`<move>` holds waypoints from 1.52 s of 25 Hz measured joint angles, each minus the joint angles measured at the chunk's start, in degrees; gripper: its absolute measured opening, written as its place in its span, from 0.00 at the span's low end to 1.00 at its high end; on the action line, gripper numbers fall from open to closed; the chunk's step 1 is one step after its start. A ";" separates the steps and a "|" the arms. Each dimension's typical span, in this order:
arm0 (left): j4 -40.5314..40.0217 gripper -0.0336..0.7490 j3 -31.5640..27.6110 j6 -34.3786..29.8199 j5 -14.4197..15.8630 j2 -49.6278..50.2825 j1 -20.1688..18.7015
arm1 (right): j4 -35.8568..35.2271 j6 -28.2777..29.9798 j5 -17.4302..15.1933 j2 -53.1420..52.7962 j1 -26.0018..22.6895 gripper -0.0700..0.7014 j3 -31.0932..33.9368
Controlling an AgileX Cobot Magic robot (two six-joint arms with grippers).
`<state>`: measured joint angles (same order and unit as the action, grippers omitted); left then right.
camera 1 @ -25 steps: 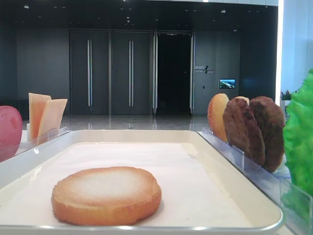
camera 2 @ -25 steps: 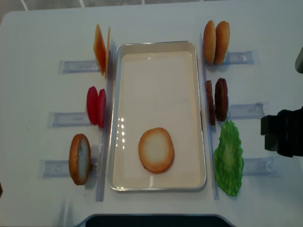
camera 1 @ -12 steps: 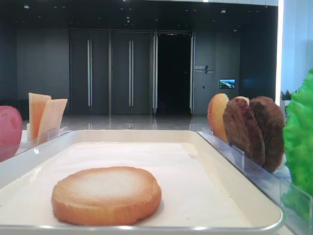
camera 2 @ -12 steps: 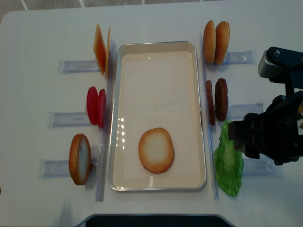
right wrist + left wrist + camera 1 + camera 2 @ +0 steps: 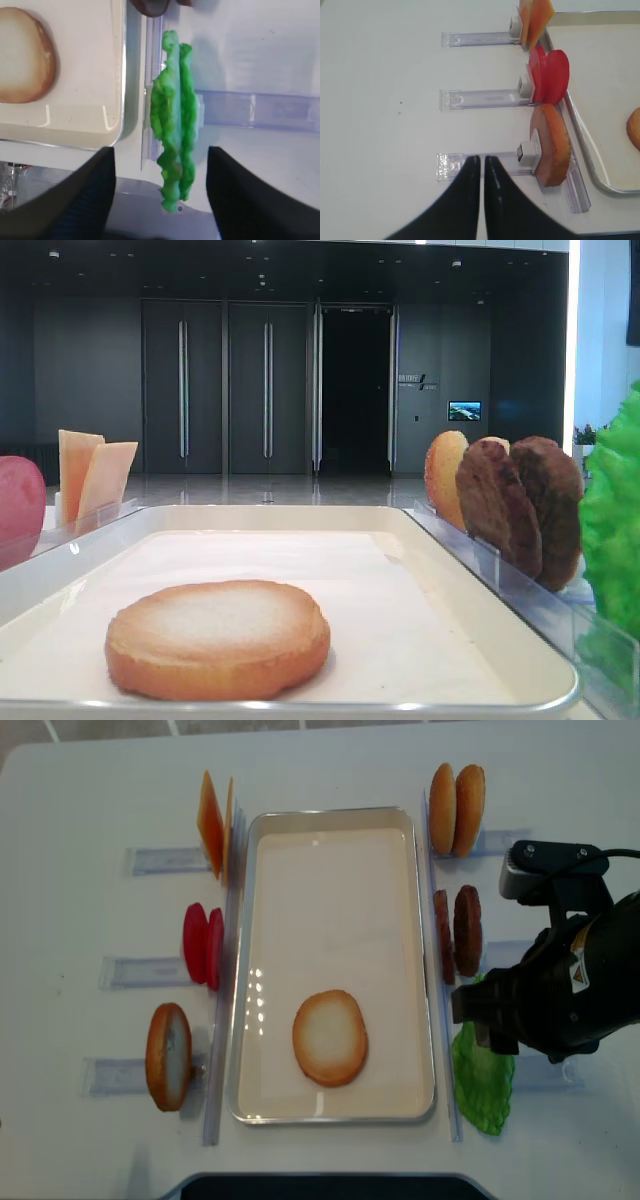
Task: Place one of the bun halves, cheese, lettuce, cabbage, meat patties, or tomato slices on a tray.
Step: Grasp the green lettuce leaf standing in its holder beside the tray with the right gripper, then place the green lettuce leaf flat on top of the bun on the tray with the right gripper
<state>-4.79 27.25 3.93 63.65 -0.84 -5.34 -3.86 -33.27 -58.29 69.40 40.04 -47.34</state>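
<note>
A cream-white tray (image 5: 245, 970) lies mid-table with one bun half (image 5: 330, 1038) flat in its near part, also seen in the right wrist view (image 5: 22, 55). The ruffled green lettuce (image 5: 175, 115) stands on edge in a clear rack just right of the tray (image 5: 117, 75). My right gripper (image 5: 160, 150) hangs open over it, one finger on each side and neither touching the leaf. From above, that gripper (image 5: 487, 1020) covers the lettuce's (image 5: 482, 1090) far end. My left gripper (image 5: 481, 158) is shut on nothing, off to the left of a clear rack beside another bun half (image 5: 552, 145).
Clear racks flank the tray. On the left stand cheese (image 5: 212, 820), tomato slices (image 5: 203, 945) and a bun half (image 5: 168, 1055). On the right stand two bun halves (image 5: 457, 808) and meat patties (image 5: 457, 932). The table's front edge lies close in front of the lettuce.
My right arm has come in from the right edge of the table and now stands over the lettuce. The bun half on the tray has not moved.
</note>
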 joint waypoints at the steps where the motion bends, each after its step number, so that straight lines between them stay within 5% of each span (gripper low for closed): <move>1: 0.00 0.06 0.00 0.00 0.00 0.00 0.00 | 0.00 0.27 0.19 0.47 0.00 0.62 -0.05; 21: 0.00 0.06 0.00 0.00 0.00 0.00 0.00 | 1.90 1.03 3.03 3.79 0.00 0.32 -0.04; 26: 0.00 0.06 0.00 0.00 0.00 0.00 0.00 | 2.69 1.21 2.95 5.18 0.00 0.18 -0.10; 38: 0.00 0.06 0.00 0.00 0.00 0.00 0.00 | -0.18 2.82 3.06 -2.91 0.00 0.18 -1.03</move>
<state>-4.79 27.25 3.93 63.65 -0.84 -5.34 -4.04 -30.46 -55.23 66.49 40.04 -48.37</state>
